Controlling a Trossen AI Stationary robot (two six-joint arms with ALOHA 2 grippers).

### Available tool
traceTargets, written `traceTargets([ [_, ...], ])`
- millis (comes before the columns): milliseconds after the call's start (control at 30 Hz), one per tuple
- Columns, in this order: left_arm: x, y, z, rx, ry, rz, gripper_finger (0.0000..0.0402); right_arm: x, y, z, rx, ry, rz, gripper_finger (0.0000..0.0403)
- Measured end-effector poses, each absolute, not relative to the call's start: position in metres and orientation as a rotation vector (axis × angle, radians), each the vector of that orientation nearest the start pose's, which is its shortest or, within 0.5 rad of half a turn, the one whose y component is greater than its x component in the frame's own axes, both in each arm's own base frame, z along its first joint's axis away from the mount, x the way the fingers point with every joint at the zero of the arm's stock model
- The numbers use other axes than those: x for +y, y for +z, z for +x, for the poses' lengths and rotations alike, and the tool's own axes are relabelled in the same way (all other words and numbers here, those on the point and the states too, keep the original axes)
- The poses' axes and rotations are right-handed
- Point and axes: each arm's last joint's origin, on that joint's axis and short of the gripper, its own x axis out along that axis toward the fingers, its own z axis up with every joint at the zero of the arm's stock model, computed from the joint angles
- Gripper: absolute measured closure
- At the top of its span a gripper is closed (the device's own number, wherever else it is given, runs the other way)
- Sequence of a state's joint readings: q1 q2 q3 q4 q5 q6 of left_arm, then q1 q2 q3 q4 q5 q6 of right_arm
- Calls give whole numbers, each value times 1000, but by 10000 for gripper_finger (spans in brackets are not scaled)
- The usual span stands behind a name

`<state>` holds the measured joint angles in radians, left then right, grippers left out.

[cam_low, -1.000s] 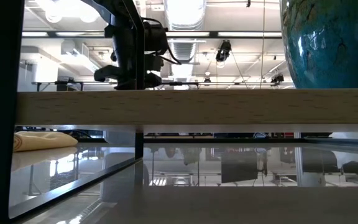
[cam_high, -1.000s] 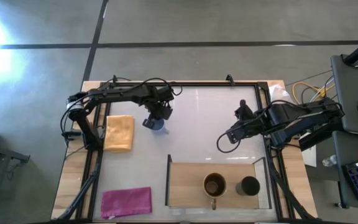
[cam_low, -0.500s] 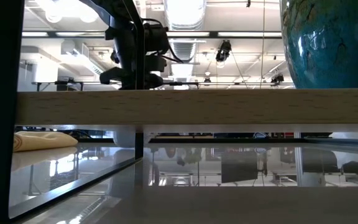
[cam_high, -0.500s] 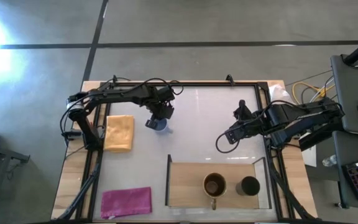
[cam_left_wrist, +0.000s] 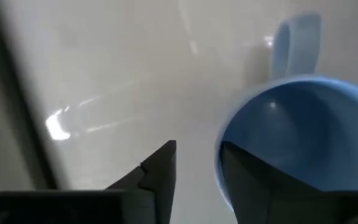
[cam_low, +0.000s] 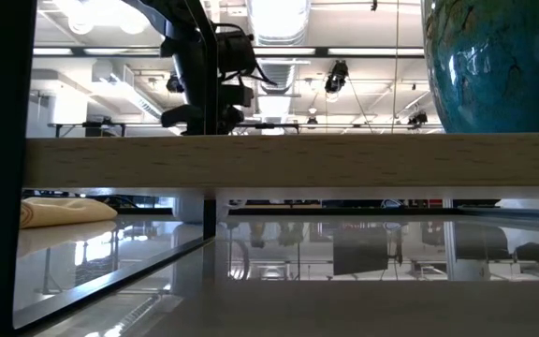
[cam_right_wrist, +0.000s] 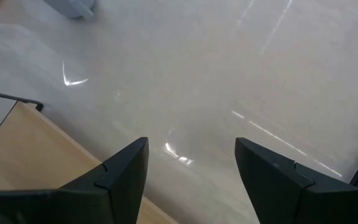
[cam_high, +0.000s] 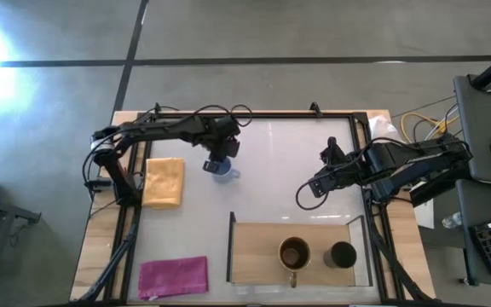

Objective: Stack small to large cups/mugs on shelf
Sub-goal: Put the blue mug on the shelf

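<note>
The left gripper (cam_high: 218, 162) is seen over the far left part of the glossy white surface (cam_high: 288, 162), just right of the yellow cloth (cam_high: 164, 182). Its fingers (cam_left_wrist: 160, 171) are opening over the rim of the light blue mug (cam_left_wrist: 297, 137): in the left wrist view one finger is placed outside the wall and the other inside the bowl, with the mug's handle (cam_left_wrist: 296, 43) pointing away from the gripper. From above, only a small part of the light blue mug (cam_high: 222, 172) is shown beneath the gripper; it rests on the surface.

The right gripper (cam_high: 307, 193) is held over the right side of the surface, well apart from the mug, with its fingers (cam_right_wrist: 124, 167) partly open and nothing between them. In the right wrist view the corner of the shelf (cam_right_wrist: 17, 143) is seen below it.

The shelf (cam_high: 254, 251) is placed at the near edge of the surface, right of centre. On it the brown mug (cam_high: 293, 254) with its yellowish handle and the black cup (cam_high: 343, 254) are set side by side, apart from one another, the black cup nearer the right end. The pink cloth (cam_high: 174, 276) is laid at the near left corner. In the low view a blue glazed vessel (cam_low: 494, 65) is seen standing on the shelf board.
</note>
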<state>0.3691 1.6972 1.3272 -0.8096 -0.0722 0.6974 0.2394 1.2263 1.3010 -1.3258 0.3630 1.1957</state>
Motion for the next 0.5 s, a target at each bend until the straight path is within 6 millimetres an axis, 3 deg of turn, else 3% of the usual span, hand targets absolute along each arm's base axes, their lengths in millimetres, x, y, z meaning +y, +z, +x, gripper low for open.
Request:
traceTargets([
  [233,125,275,306,1153,275,216,272,37,340,197,943,-773,671,170],
  [367,120,286,290,1102,473,-95,271,37,340,197,944,-771,663,170],
  [500,113,282,271,1127,644,-375,272,32,340,198,937,-790,675,174],
])
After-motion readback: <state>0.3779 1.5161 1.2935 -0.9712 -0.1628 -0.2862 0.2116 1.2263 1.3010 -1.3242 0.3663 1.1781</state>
